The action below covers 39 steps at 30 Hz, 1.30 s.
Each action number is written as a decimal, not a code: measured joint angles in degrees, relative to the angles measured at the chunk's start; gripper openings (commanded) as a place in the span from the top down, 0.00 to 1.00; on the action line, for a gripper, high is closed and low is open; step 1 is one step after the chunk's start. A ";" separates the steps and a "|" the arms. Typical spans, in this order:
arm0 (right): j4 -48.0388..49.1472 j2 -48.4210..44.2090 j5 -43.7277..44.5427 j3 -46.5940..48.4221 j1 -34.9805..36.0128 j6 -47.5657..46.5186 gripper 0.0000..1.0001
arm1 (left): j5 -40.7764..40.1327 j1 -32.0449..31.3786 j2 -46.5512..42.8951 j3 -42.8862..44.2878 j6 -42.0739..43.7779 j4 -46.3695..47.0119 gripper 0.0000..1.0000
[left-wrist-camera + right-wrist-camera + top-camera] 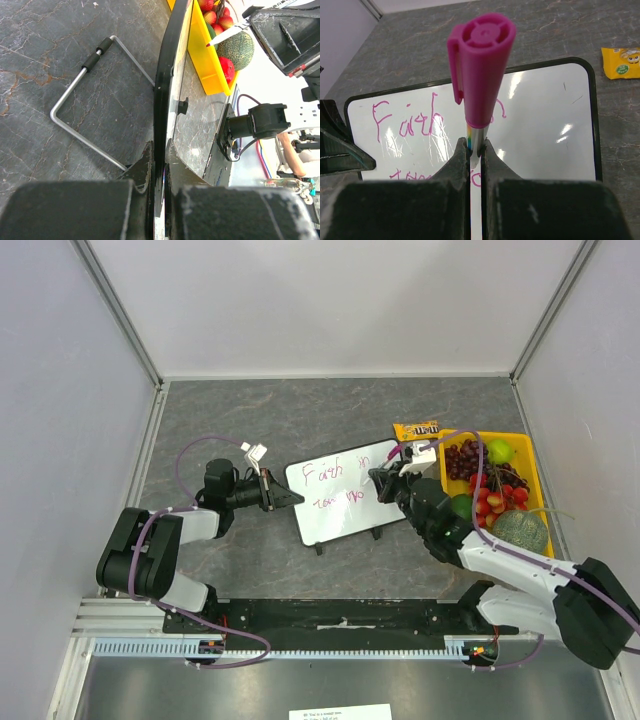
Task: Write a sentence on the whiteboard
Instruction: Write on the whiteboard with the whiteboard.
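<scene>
Your left fingers (142, 167) clamp the board's (360, 520) edge; your right fingers (457, 165) pinch the marker (481, 65) over the sentence (407, 122).

Dark grey, marble-veined desk (330, 410). Closed in at its far edge and both sides by plain pale panels (340, 300), joined above its far corners by slim metal posts (122, 315). Ribbed metal rail (320, 647) along its near edge.
</scene>
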 measured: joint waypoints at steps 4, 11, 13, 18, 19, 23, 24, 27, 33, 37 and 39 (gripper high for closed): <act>-0.11 0.09 0.94 -0.09 -0.04 0.00 1.00 | 0.02 0.00 0.00 0.00 0.00 0.02 0.98; -0.02 3.34 1.27 -0.22 -0.13 0.02 1.00 | 0.04 0.00 0.00 0.00 0.00 0.04 0.98; 0.04 3.96 1.25 -0.61 -0.15 0.04 1.00 | 0.07 0.00 0.00 0.00 0.00 0.04 0.98; 0.74 4.59 1.18 -0.92 -0.37 0.46 1.00 | 0.07 0.00 0.17 0.00 0.00 0.09 0.98; 0.83 4.61 1.18 -0.92 -0.46 0.50 1.00 | 0.07 0.00 0.22 0.00 0.00 0.13 0.98; 1.31 4.61 1.18 -0.98 -0.52 0.83 1.00 | 0.13 0.00 0.26 0.00 0.00 0.28 0.98; 1.36 4.61 1.18 -1.01 -0.55 0.85 1.00 | 0.13 0.00 0.28 0.00 0.00 0.28 0.98; 1.62 4.61 1.18 -1.07 -0.55 0.87 1.00 | 0.15 0.00 0.33 0.00 0.00 0.31 0.98; 1.66 4.61 1.20 -1.07 -0.66 0.87 1.00 | 0.20 0.00 0.37 0.00 0.00 0.46 0.98; 1.70 4.61 1.40 -1.07 -0.66 0.87 1.00 | 0.20 0.00 0.37 0.00 0.00 0.46 0.98; 1.77 4.61 1.53 -1.07 -0.66 0.90 1.00 | 0.20 0.00 0.37 0.00 0.00 0.46 0.98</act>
